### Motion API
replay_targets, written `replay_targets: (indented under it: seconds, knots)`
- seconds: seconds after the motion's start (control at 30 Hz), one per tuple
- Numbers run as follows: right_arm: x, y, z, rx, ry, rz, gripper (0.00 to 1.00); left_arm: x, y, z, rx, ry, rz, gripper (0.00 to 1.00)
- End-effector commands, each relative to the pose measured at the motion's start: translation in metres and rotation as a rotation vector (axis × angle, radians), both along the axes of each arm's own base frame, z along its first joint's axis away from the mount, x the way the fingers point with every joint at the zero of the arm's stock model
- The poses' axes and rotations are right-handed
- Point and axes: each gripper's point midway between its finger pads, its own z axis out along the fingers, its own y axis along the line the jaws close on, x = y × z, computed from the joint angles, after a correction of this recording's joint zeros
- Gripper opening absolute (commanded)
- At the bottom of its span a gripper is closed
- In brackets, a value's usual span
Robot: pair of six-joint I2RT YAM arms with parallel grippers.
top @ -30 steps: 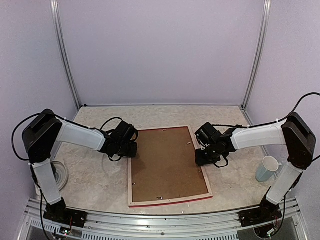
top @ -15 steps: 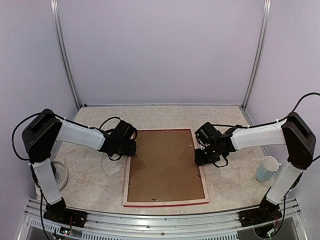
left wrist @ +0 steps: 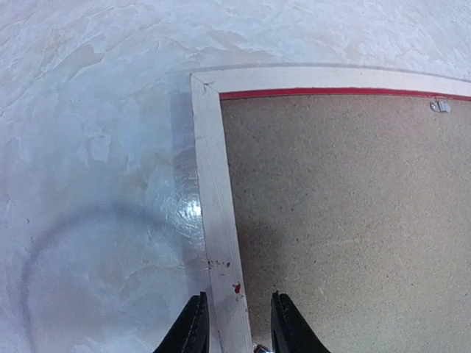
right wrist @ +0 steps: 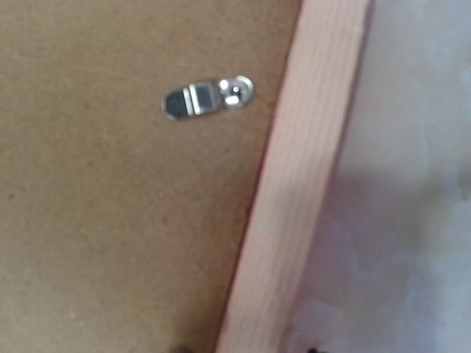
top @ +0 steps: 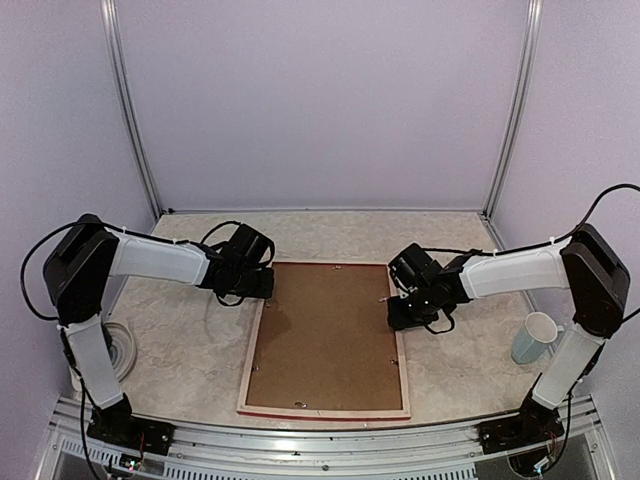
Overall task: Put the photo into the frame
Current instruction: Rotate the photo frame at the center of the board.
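Observation:
The frame (top: 322,411) lies face down on the table, its brown backing board (top: 325,335) upward. No photo shows in any view. My left gripper (top: 262,285) is at the frame's far left corner. In the left wrist view it (left wrist: 237,323) stands open astride the pale wood rail (left wrist: 213,206), with a gap on the board side. My right gripper (top: 398,312) is over the right rail. In the right wrist view only its dark tips (right wrist: 246,350) peek in, one on each side of the rail (right wrist: 294,191), apart from it.
A pale mug (top: 535,337) stands at the right, near the right arm's base. A white round object (top: 122,350) lies at the left edge. Metal turn clips (right wrist: 208,96) (left wrist: 440,107) sit on the backing board. The enclosure's walls rise close behind the table (top: 190,340).
The frame has swung round under the right gripper, its near end sliding left. My left gripper has risen slightly at the far left corner, closing and then reopening partway.

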Motion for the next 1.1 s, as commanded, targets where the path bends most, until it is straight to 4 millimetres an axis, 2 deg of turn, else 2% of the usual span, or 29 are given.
replay_targets:
  seconds: [0.0, 0.1, 0.23, 0.33, 0.5, 0.67, 0.87, 1.07]
  knots:
    - [0.009, 0.010, 0.008, 0.014, -0.033, 0.004, 0.41, 0.007, -0.002, 0.005, -0.008, 0.016, -0.006, 0.30]
    - [0.014, 0.006, 0.012, 0.016, -0.042, -0.009, 0.43, 0.011, -0.003, 0.013, 0.027, 0.002, 0.000, 0.38]
    - [0.022, 0.002, 0.025, 0.025, -0.064, -0.010, 0.47, 0.013, 0.001, 0.043, 0.084, -0.046, 0.011, 0.58]
    - [0.026, -0.004, 0.031, 0.023, -0.074, -0.009, 0.50, 0.009, 0.007, 0.055, 0.104, -0.042, 0.012, 0.67]
    - [0.027, -0.012, 0.027, 0.010, -0.075, -0.002, 0.57, -0.011, 0.015, 0.036, 0.100, 0.038, 0.016, 0.72]
    - [0.033, -0.016, 0.022, 0.037, -0.070, 0.006, 0.58, -0.030, 0.013, 0.012, 0.085, 0.090, 0.006, 0.73]
    - [0.059, -0.022, 0.028, 0.110, -0.058, -0.004, 0.58, -0.039, 0.012, -0.006, 0.078, 0.110, 0.009, 0.70]
    - [0.092, -0.010, 0.030, 0.126, -0.056, 0.014, 0.57, -0.035, 0.010, -0.007, 0.057, 0.093, 0.013, 0.68]
